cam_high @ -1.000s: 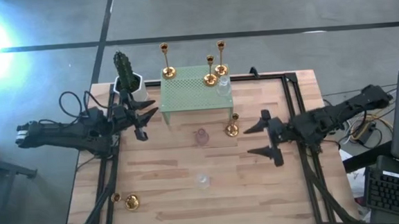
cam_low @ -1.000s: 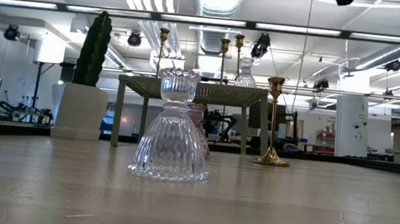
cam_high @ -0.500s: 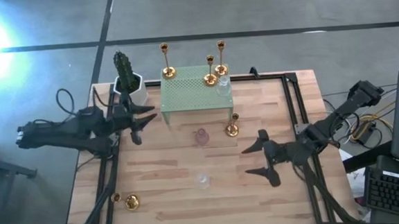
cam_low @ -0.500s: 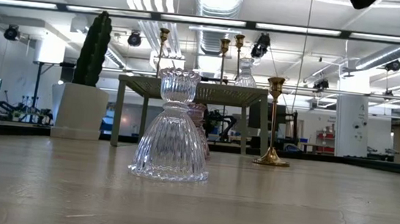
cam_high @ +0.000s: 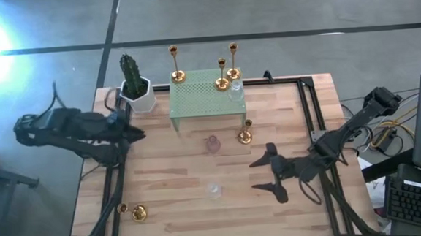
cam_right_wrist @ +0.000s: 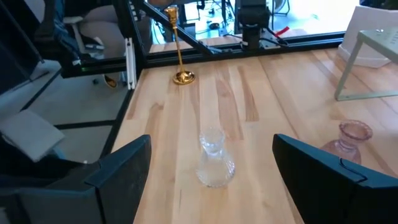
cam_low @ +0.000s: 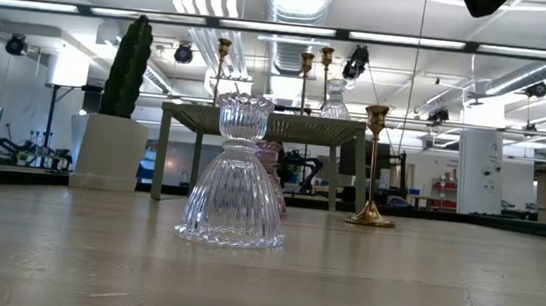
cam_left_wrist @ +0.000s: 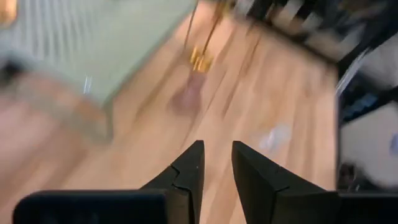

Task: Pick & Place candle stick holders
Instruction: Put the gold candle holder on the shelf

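A clear glass candle holder (cam_high: 214,189) stands upright on its base on the wood table, also in the right wrist view (cam_right_wrist: 214,160) and the low view (cam_low: 238,175). My right gripper (cam_high: 264,175) (cam_right_wrist: 211,149) is open and empty, to the table's right of it and apart from it. A pinkish glass holder (cam_high: 212,143) (cam_right_wrist: 349,138) and a gold holder (cam_high: 245,134) stand farther back. Another gold holder (cam_high: 136,212) (cam_right_wrist: 180,56) stands near the left front corner. My left gripper (cam_high: 137,133) (cam_left_wrist: 216,168) is slightly open and empty by the left rail.
A green perforated stand (cam_high: 203,96) at the table's far side carries three gold holders (cam_high: 222,75) and a clear glass one (cam_high: 236,93). A cactus in a white pot (cam_high: 134,84) stands to its left. Black rails (cam_high: 312,119) run along both table sides.
My right gripper has gone toward the table's near edge and left, closer to the clear glass holder, staying open. My left gripper has drawn back toward the table's left edge, and its fingers have come closer together. No holder has moved.
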Motion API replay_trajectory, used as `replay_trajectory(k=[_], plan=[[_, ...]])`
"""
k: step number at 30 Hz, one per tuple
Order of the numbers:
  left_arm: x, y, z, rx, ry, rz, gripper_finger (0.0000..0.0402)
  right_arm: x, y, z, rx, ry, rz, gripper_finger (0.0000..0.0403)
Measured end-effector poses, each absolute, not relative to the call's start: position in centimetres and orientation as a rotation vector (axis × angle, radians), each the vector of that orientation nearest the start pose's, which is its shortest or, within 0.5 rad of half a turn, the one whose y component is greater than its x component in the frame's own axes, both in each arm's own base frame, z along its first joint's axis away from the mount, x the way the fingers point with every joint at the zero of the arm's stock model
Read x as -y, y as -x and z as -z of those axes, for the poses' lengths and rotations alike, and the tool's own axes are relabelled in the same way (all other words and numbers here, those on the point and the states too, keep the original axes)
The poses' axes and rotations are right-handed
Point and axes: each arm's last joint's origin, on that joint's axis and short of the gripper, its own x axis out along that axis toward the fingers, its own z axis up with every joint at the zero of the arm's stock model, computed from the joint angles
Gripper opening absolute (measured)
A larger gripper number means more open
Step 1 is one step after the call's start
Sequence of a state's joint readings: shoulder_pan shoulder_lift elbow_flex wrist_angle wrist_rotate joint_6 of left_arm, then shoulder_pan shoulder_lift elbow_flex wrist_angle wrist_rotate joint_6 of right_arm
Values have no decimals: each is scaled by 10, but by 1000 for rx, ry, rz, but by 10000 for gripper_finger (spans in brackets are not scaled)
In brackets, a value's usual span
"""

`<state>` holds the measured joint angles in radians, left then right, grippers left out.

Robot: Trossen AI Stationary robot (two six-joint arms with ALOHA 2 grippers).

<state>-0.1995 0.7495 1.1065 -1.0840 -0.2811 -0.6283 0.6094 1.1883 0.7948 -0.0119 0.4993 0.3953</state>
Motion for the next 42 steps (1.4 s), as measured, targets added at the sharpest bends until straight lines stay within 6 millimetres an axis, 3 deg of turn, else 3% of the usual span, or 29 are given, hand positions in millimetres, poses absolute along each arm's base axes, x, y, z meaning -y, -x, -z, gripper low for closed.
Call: replay_trajectory(k=[9, 16, 31, 42], plan=[[43, -111, -336, -1110, 471, -470, 73, -136, -219, -270, -373, -152, -37, 326], [87, -108, -323, -1331, 484, -387, 73, -135, -218, -273, -358, -107, -49, 326], [137, -59, -311, -1471, 506, -435, 73, -132, -218, -279, -296, -85, 29, 327], [178, -53, -291, -1482, 535, -373, 73, -124, -210, -293, -230, -87, 85, 325]])
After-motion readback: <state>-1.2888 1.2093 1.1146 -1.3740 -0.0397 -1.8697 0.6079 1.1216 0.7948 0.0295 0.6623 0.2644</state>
